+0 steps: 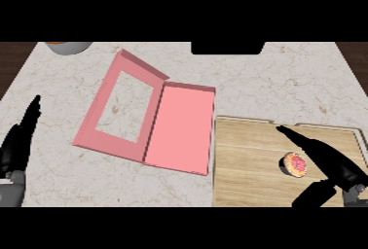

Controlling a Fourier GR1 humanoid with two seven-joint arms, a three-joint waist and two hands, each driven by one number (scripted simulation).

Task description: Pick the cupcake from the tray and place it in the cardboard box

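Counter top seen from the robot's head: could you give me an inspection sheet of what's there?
Surface: pale marble counter.
Job's things: cupcake on the wooden tray; pink box lies open, lid flung left, nothing inside.
Clutter: round dish at far left edge, partly cut off; dark block at far edge.
Hands: right hand beside the cupcake, fingers straight; left hand open, resting at left edge.
Cables: nothing seen.
Surroundings: dark wood beyond the corners.

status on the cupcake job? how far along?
Done: nothing moved yet; the pink box lies open. In hand: the right hand, fingers straight, is beside the cupcake on the wooden tray, not gripping. The left hand rests at the left edge. Left: grasp, carry, place.
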